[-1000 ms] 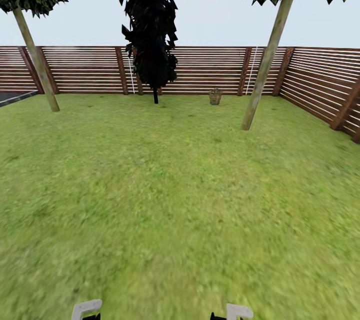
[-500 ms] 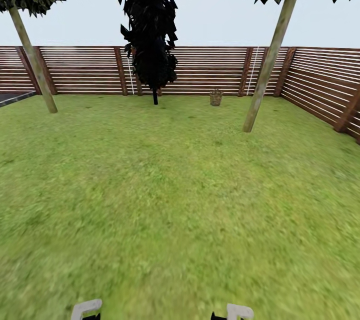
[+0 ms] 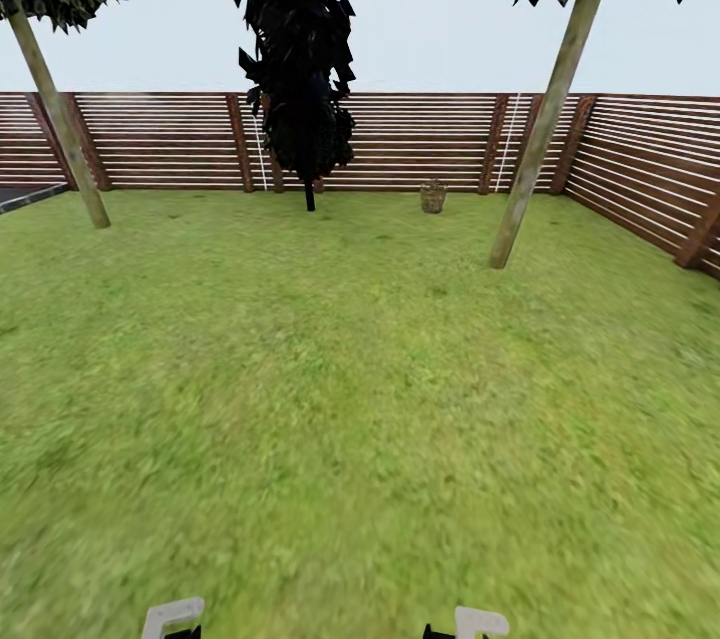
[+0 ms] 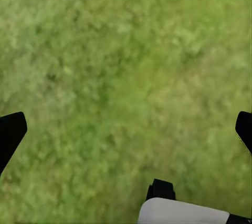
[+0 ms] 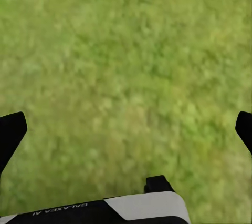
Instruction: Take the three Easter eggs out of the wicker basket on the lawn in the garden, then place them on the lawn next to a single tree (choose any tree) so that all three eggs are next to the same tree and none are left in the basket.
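From my head camera, the lawn (image 3: 340,399) stretches wide ahead of me to the dark slatted fence (image 3: 400,139) that bounds the garden. The wicker basket (image 3: 433,196) stands far off on the grass, close to the fence; it is too small from here for me to tell what lies in it. A tree (image 3: 545,129) with a pale, leaning trunk rises to the right of the basket and nearer to me. Another pale trunk (image 3: 58,124) stands at far left, and a near-black cypress (image 3: 298,59) is left of the basket.

Through my left wrist, my left gripper (image 4: 126,129) hangs over bare grass, fingers (image 4: 10,132) spread wide, holding nothing.

Through my right wrist, my right gripper (image 5: 126,129) likewise hangs splayed and empty over grass.
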`<state>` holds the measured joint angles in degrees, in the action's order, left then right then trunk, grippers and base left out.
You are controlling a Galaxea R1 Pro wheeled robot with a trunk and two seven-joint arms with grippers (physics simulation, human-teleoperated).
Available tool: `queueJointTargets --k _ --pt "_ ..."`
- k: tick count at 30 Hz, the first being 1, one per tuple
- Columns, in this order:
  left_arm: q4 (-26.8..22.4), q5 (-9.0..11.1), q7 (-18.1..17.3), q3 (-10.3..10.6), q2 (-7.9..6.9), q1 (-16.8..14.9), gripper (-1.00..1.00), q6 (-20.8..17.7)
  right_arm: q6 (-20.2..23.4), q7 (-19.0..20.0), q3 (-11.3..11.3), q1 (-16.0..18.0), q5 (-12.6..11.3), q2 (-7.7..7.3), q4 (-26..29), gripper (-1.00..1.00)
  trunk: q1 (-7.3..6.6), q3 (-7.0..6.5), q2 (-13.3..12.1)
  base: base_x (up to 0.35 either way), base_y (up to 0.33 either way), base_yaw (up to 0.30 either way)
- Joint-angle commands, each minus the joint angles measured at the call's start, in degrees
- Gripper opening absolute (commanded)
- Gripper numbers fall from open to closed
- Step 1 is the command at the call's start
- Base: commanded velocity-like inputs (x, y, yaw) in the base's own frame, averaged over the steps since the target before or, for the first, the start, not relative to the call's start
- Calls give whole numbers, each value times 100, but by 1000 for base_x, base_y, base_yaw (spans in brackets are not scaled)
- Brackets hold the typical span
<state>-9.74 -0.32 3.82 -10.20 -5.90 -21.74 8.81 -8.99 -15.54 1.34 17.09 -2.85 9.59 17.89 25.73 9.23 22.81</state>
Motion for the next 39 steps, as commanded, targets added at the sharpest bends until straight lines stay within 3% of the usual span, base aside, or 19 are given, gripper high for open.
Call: queueJointTargets --k 1,39 --pt "7 -3 5 -17 1 -6 100 23 -24 -20 15 5 -31 0 -5 100 6 11 11 244 0 0" --pt "7 -3 14 -17 1 -6 100 24 -24 -20 16 5 -31 8 -5 100 6 11 11 234 0 0"
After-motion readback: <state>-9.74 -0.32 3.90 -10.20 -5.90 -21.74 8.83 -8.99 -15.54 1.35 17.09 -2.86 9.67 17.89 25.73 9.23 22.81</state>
